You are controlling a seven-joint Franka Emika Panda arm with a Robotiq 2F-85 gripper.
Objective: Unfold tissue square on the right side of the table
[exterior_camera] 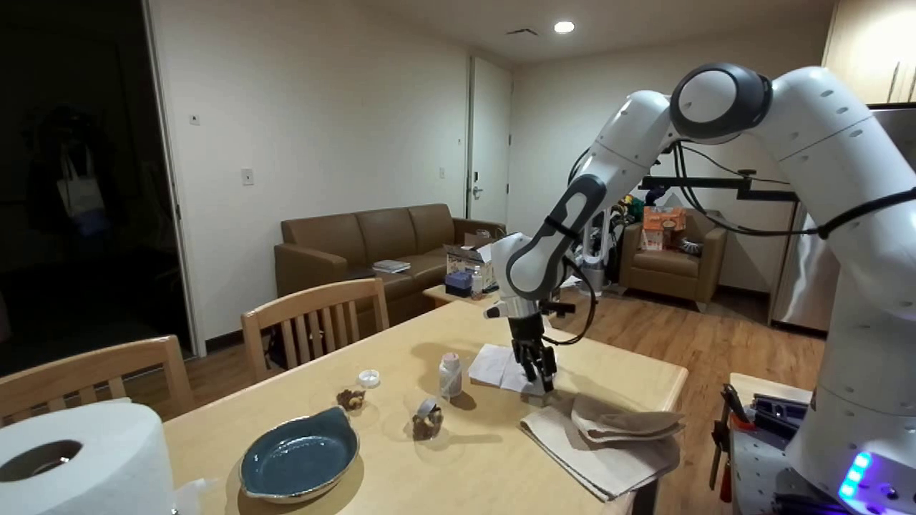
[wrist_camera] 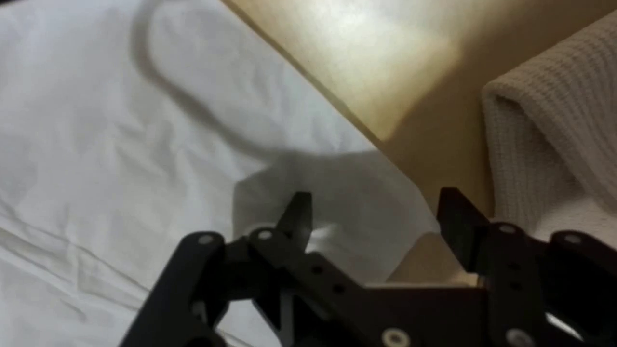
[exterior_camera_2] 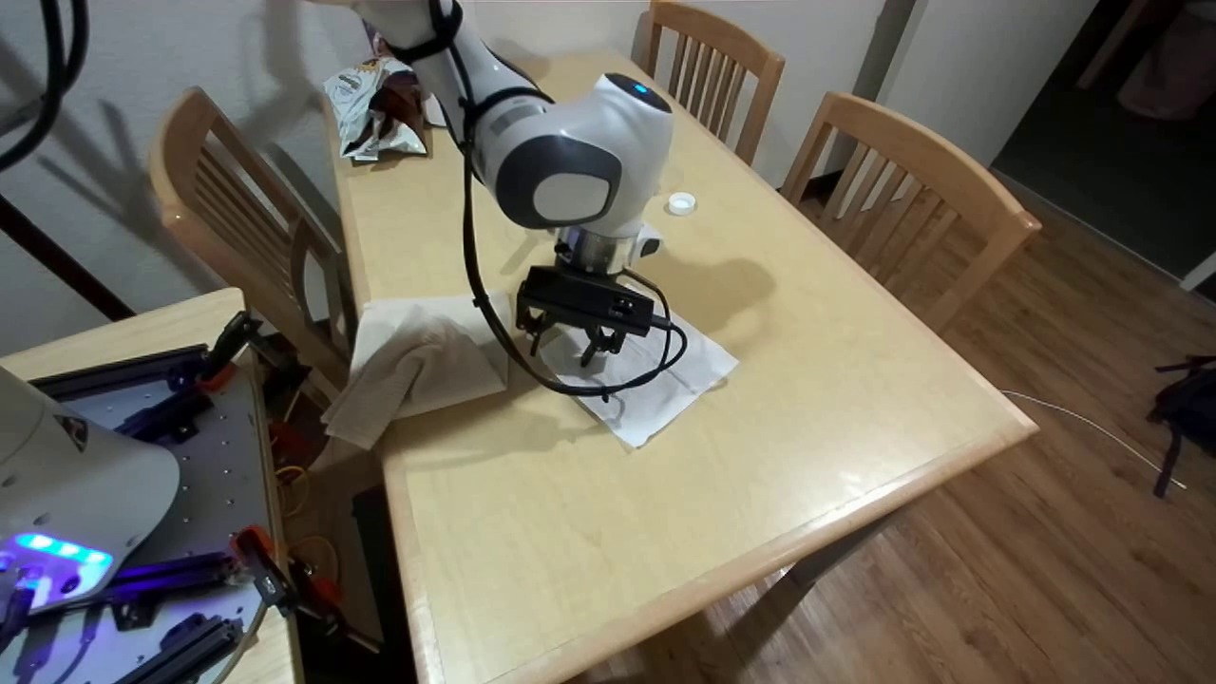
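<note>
Tissue fills the wrist view's left; one corner shows lower right of centre, between the wide-set fingers, nothing held. Contact I can't tell; closing there seems next.

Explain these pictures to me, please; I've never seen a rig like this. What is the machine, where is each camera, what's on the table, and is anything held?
The machine is a jointed arm ending in a gripper. Two pictures come from cameras standing outside it, looking at the table from different places; the close-up, the wrist view, comes from a camera carried on the arm, looking past the gripper. On the table are a tissue, a cloth beside it, a bottle, a cap, a dish and, in an exterior view, a bag. Nothing appears held: the gripper's two fingers stand apart, and the wrist view shows a corner of the tissue between them. Whether they touch it, I can't tell.
</note>
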